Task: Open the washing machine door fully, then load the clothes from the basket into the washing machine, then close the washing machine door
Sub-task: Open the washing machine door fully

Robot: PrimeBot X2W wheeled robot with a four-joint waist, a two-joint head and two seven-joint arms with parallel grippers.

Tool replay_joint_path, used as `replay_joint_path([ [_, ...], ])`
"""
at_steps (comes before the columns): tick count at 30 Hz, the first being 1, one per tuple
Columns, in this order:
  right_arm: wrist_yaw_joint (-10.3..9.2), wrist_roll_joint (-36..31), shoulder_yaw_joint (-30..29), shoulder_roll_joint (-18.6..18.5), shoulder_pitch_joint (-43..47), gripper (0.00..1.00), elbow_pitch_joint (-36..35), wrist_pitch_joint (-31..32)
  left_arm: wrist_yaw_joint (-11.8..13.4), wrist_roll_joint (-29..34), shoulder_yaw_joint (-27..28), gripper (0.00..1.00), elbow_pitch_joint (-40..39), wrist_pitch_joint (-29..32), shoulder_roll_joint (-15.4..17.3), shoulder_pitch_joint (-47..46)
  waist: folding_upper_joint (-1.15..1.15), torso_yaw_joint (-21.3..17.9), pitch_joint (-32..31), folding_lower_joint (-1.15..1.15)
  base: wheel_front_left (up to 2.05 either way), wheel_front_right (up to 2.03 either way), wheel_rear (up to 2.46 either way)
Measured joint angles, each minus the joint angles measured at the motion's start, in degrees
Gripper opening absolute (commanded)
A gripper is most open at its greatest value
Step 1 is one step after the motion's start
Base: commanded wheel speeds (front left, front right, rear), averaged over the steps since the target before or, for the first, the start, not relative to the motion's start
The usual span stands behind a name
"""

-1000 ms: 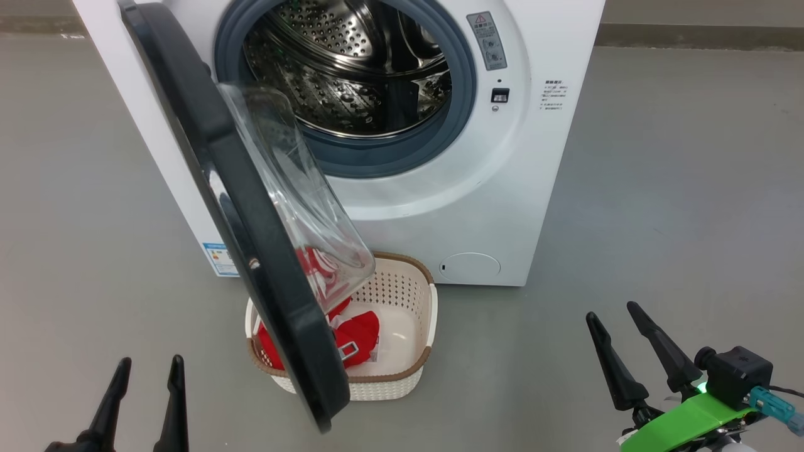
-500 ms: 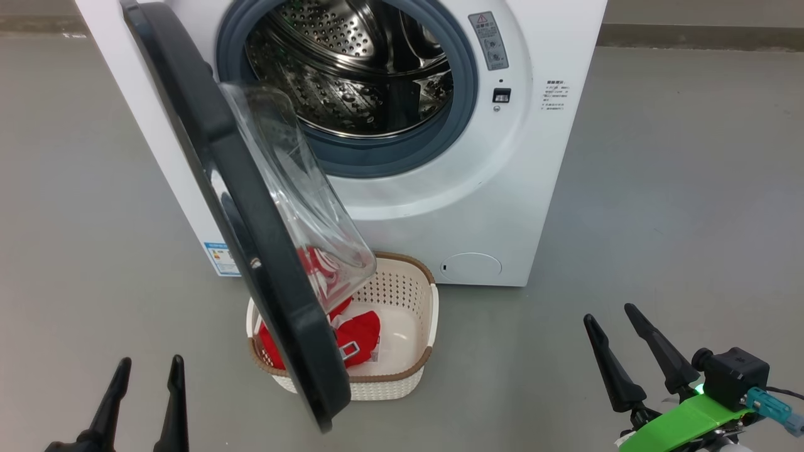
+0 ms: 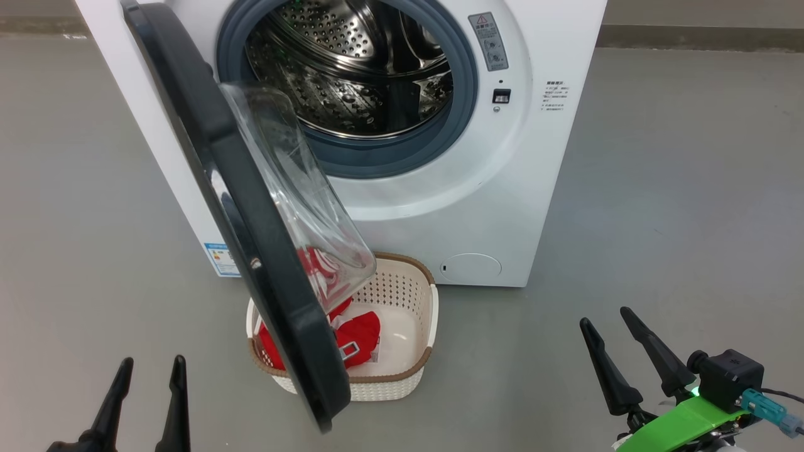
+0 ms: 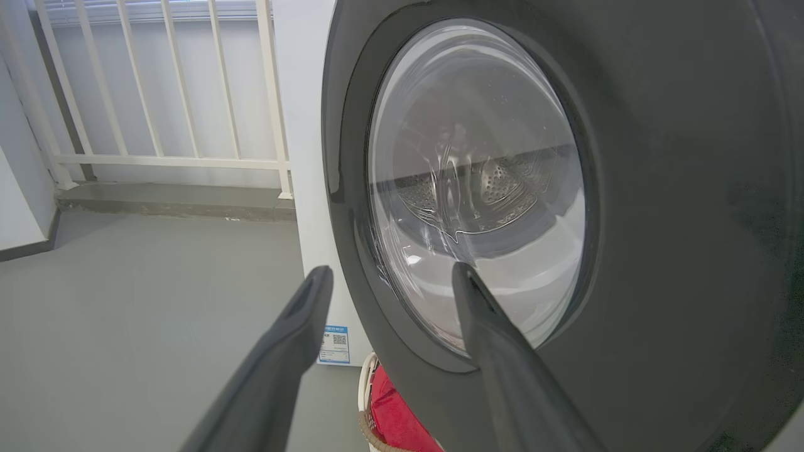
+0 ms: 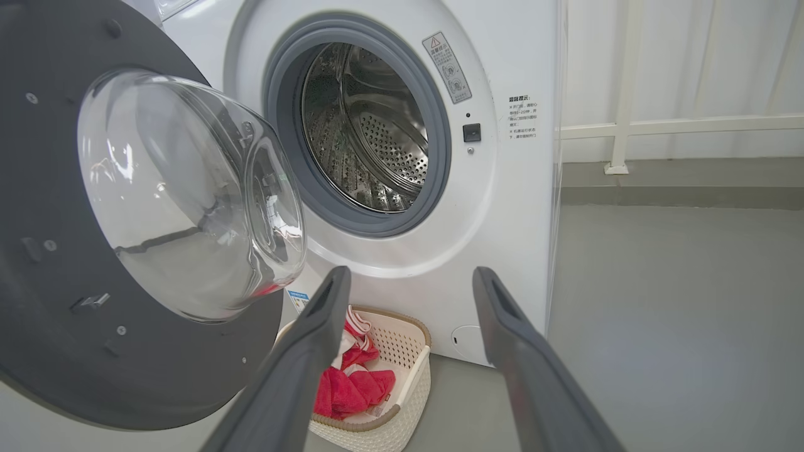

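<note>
The white washing machine [image 3: 502, 188] stands ahead with its steel drum bare. Its black washing machine door [image 3: 239, 207] hangs partly swung out, edge-on to me, over the cream basket [image 3: 414, 370] on the floor in front. Red clothes [image 3: 361, 336] lie in the basket, partly hidden by the door. My left gripper [image 3: 149, 364] is open at the lower left, apart from the door's outer face [image 4: 659, 188]. My right gripper [image 3: 606, 317] is open at the lower right, well clear of the basket [image 5: 402, 376], the clothes [image 5: 352, 386] and the door's inner side [image 5: 56, 314].
Grey floor [image 3: 678, 207] spreads on both sides of the machine. A white railing [image 4: 157, 157] on a low kerb runs behind it. A blue label [image 3: 221, 258] sits low on the machine's front, and a small round flap [image 3: 470, 267] is at its lower right.
My right gripper has drifted slightly down and left in the head view. The door, the basket and the left gripper have stayed put.
</note>
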Motion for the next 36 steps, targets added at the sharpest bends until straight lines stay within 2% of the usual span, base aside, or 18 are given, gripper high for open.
replay_joint_path([
  [22, 0.00, 0.00, 0.09, -0.07, 0.00, 1.00, 0.14, 0.00, 0.00, 0.00, -0.44, 1.00, 0.01, 0.00, 0.01, -0.05, 0.00, -0.02, 0.16, 0.00, 0.00, 0.00, 0.00],
  [23, 0.00, 0.00, 0.04, -0.07, 0.00, 1.00, 0.14, 0.00, 0.00, 0.00, -0.44, 0.87, 0.01, 0.00, 0.02, -0.08, 0.00, 0.04, 0.17, 0.00, 0.00, 0.00, 0.00],
  [24, 0.00, 0.00, 0.01, -0.07, 0.00, 1.00, 0.14, 0.00, 0.00, -0.01, -0.44, 0.69, 0.01, 0.00, 0.02, -0.09, 0.00, 0.09, 0.17, 0.00, 0.00, 0.00, 0.00],
  [25, 0.00, 0.00, 0.00, -0.05, 0.00, 1.00, 0.14, 0.00, 0.00, -0.08, -0.43, 0.46, 0.01, 0.00, 0.03, -0.10, 0.00, 0.14, 0.17, 0.00, 0.00, 0.00, 0.00],
  [26, 0.00, 0.00, -0.01, -0.05, 0.00, 1.00, 0.14, 0.00, 0.00, -0.09, -0.42, 0.34, 0.01, 0.00, 0.04, -0.13, 0.00, 0.19, 0.15, 0.00, 0.00, 0.00, 0.00],
  [27, 0.00, 0.00, -0.01, -0.03, 0.00, 1.00, 0.14, 0.00, 0.00, -0.09, -0.38, 0.06, 0.01, 0.00, 0.05, -0.14, 0.00, 0.23, 0.13, 0.00, 0.00, 0.00, 0.00],
  [28, 0.00, 0.00, -0.01, -0.03, 0.00, 1.00, 0.14, 0.00, 0.00, -0.09, -0.35, 0.00, 0.00, 0.00, 0.08, -0.15, 0.00, 0.27, 0.10, 0.00, 0.00, 0.00, 0.00],
  [36, 0.00, 0.00, -0.05, 0.02, 0.00, 1.00, 0.14, 0.00, 0.00, -0.08, 1.07, 0.00, -2.69, 0.00, 0.13, -0.57, 0.00, 0.39, -0.13, 0.00, 0.00, 0.00, 0.00],
])
